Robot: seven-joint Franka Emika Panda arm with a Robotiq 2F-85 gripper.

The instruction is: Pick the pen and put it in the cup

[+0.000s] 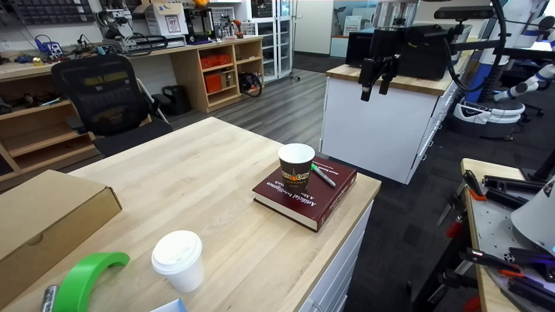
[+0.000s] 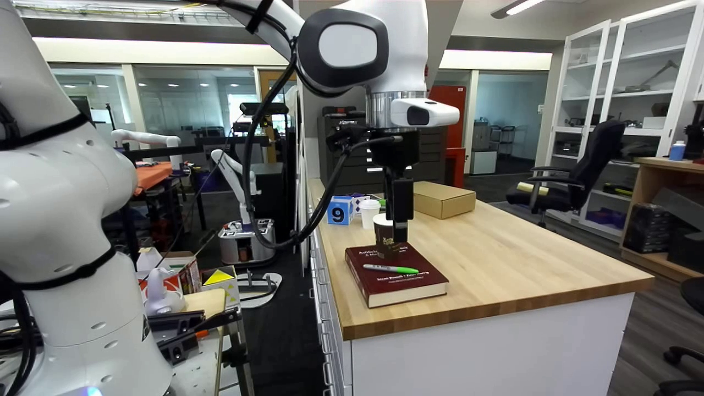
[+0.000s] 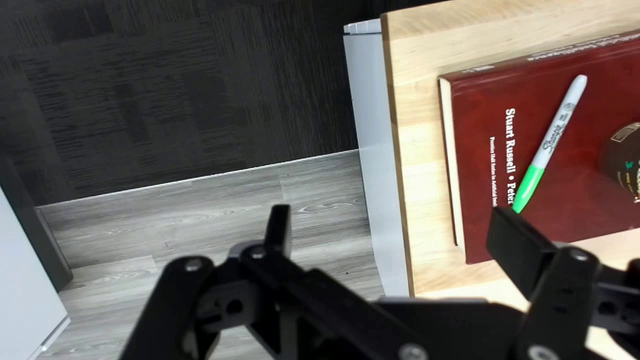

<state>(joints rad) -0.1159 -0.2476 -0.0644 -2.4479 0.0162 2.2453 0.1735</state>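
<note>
- Tool (image 3: 390, 225) released: its jaws stand wide apart with nothing held between them, raised above the surface (image 3: 422, 165) and well apart from the pen.
- Pen (image 3: 550, 142): below the tool and off past the jaw at the right of the wrist view, lying flat on the dark red book (image 3: 575, 200); its green cap (image 3: 528, 187) is the end nearest that jaw in this view.
- Cup (image 1: 296, 167): upright on the same book, lower than the tool and farther from it than the pen is.
- Handling, by judgement: the pen should be light, stiff and hardly fragile, but smooth and round, so apt to roll or slip from an off-centre pinch.
- Hold: pinch across the grey barrel (image 3: 561, 120) near its middle; the jaws face it roughly crosswise, so a small wrist turn may do. Descend gently, as the hard cover lies right beneath.
- Cup wall: probably thin paper, light and easily tipped, so the tool should avoid brushing it.
</note>
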